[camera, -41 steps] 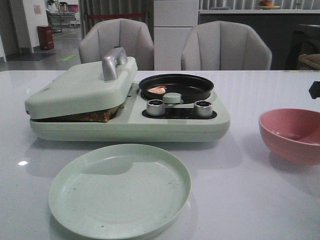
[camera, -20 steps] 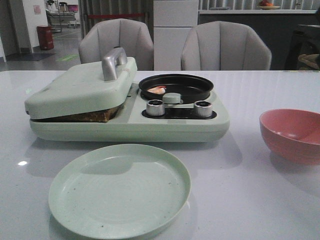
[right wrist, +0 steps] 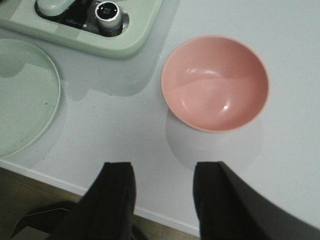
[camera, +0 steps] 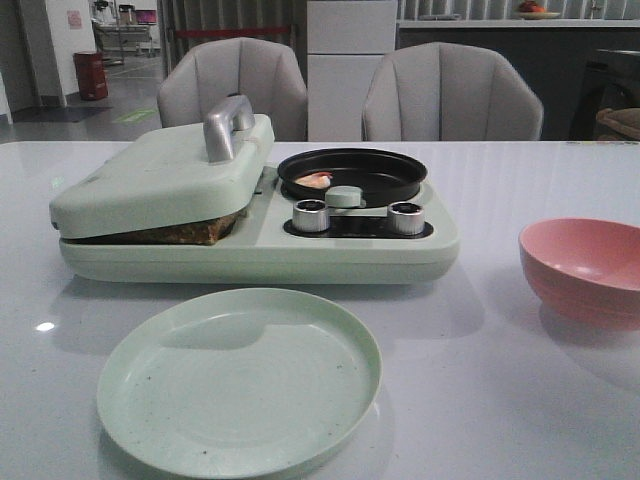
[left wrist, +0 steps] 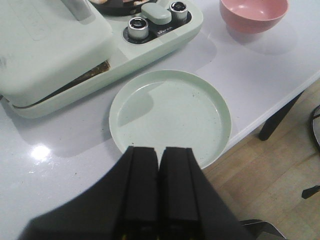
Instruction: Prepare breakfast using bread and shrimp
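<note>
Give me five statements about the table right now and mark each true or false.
1. The shrimp lies in the black pan. True.
2. The press lid stands fully open. False: it is down on the bread.
3. The green plate is empty. True.
4. The pink bowl holds the shrimp. False: the bowl is empty.
5. The left gripper is open. False: its fingers are together; the right gripper is open.
</note>
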You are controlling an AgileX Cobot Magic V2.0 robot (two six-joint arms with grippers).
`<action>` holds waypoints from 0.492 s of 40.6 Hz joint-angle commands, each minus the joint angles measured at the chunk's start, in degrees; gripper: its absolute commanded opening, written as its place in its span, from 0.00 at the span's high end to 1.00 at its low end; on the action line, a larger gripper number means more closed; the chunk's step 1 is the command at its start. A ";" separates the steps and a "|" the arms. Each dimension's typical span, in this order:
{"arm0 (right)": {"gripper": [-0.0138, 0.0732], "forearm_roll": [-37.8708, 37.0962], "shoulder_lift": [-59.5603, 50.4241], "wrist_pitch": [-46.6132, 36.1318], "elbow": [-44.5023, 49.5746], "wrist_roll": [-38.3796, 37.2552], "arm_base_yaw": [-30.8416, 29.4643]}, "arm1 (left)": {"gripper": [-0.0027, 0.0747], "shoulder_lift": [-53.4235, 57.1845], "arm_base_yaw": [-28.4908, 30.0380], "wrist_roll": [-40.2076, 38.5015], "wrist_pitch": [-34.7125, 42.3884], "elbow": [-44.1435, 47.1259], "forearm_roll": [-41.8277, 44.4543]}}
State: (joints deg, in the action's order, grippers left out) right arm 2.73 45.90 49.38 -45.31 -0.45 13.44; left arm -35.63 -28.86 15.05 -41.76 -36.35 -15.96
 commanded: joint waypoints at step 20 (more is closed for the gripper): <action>0.41 -2.73 -26.98 3.86 11.16 -0.28 0.16 | 0.84 0.01 -0.35 -0.58 3.90 -1.61 -2.46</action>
State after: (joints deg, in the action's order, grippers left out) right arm 0.58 19.85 56.49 -33.25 -0.68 13.44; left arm -35.63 -28.86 15.05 -41.76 -36.35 -17.02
